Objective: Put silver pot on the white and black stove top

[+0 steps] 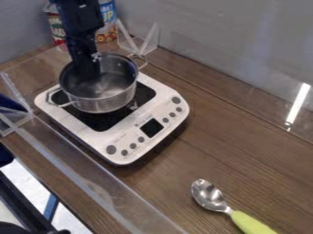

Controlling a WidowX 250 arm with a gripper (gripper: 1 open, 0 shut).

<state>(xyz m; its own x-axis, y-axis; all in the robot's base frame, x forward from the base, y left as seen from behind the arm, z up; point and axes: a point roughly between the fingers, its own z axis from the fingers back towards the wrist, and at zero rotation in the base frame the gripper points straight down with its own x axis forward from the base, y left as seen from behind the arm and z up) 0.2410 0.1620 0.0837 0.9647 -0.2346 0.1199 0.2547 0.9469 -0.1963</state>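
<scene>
The silver pot (102, 84) is small, round and shiny, with two side handles and no lid. It hangs just above the black heating surface (137, 95) of the white stove top (153, 128), slightly tilted, and appears to be off the surface. My gripper (88, 68) comes down from above on the black arm and is shut on the pot's far-left rim. The fingertips are partly hidden inside the pot.
A metal spoon with a yellow-green handle (225, 207) lies near the front right of the wooden table. Printed packages (108, 27) and a clear plastic stand (146, 38) sit behind the stove. A clear plastic wall (86, 174) runs along the front-left edge.
</scene>
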